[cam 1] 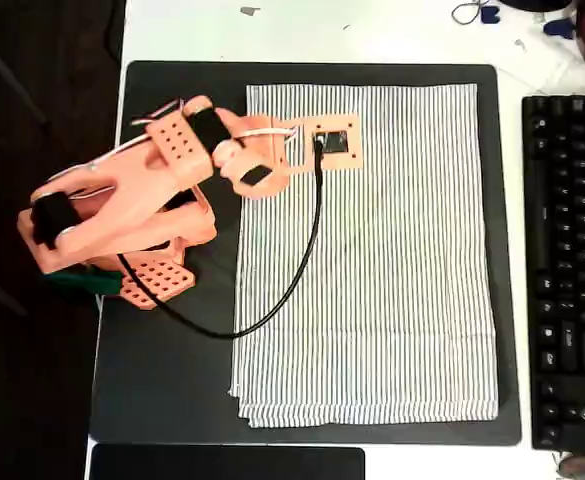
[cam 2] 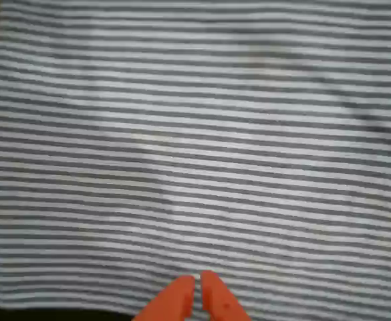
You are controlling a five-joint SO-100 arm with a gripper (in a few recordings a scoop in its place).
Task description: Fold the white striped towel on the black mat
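The white striped towel (cam 1: 372, 260) lies spread flat on the black mat (cam 1: 172, 370), taking up the mat's middle and right part in the overhead view, its stripes running top to bottom there. A wide band of bare mat shows to the towel's left, and thinner margins show along its top, right and bottom edges. The towel's lower left corner looks slightly doubled, with a second edge peeking out just beneath it. The orange arm (cam 1: 122, 215) stands over the mat's left side and reaches across to the towel's upper left part, where the claw (cam 1: 317, 140) sits above the cloth near the top edge. A black cable (cam 1: 272, 290) loops from the arm's base across the towel's left side up to the wrist. In the wrist view the claw (cam 2: 198, 289) has its two orange fingertips (cam 2: 175, 297) drawn nearly together with only a thin slit between them, gripping nothing, and the striped cloth lies beneath, a dark strip of mat showing at the left and bottom edges. A black keyboard (cam 1: 567, 270) rests on the white surface (cam 1: 372, 30) just right of the mat.
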